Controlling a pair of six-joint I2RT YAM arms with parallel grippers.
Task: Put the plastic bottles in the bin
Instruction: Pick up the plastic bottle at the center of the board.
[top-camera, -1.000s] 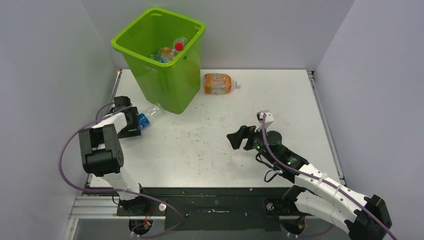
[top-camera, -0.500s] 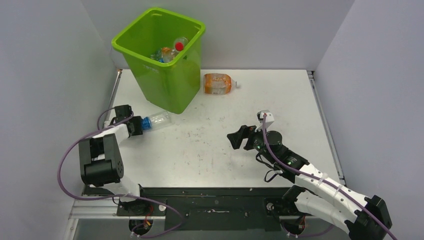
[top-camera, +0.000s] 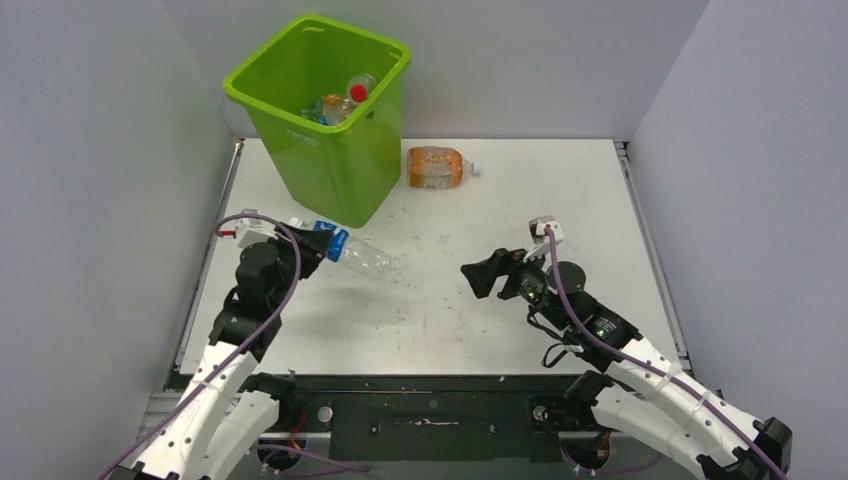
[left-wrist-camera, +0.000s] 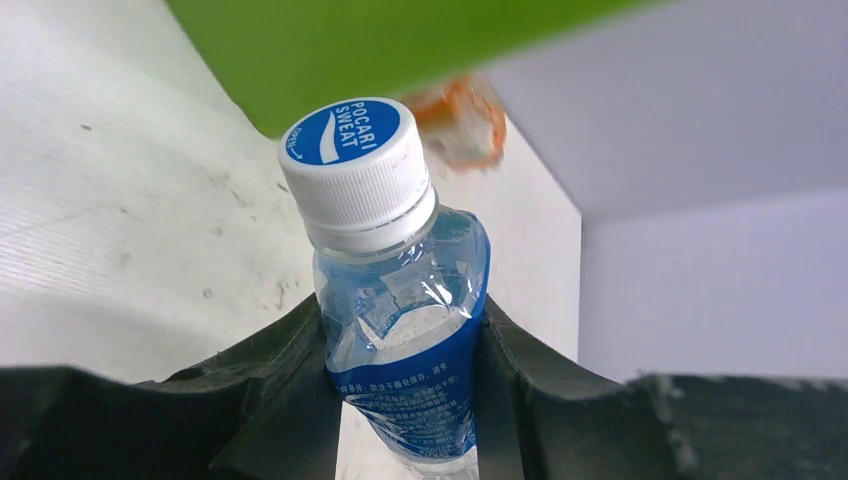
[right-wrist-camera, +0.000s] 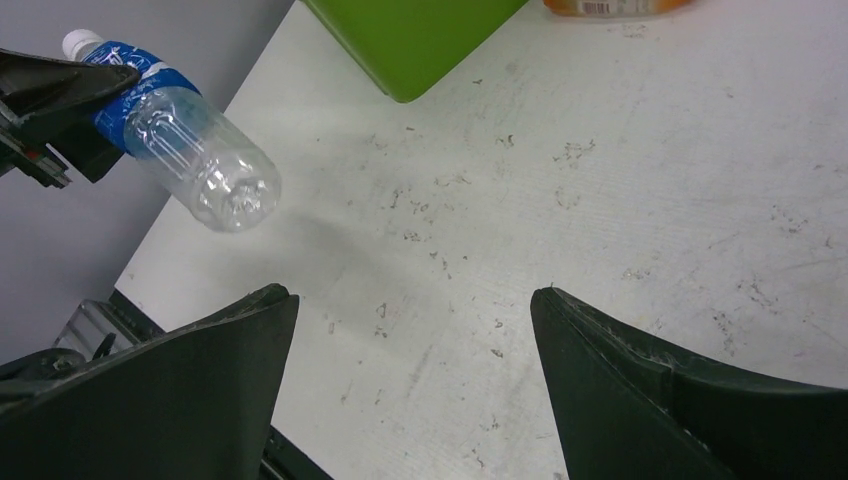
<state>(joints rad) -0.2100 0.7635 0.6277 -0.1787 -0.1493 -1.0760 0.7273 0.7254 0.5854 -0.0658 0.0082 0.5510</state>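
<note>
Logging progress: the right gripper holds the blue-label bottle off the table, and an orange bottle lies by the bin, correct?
No, the left gripper holds the blue-label bottle, as the top view shows; the orange bottle does lie by the bin.

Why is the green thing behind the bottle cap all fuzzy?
Left wrist view: the bin and orange bottle are out of focus, the held bottle close and sharp. Right wrist view: that bottle throws a soft shadow on the table.

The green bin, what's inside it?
Several plastic bottles are piled inside the green bin; one has a red cap. The bin's walls hide anything lower down.
</note>
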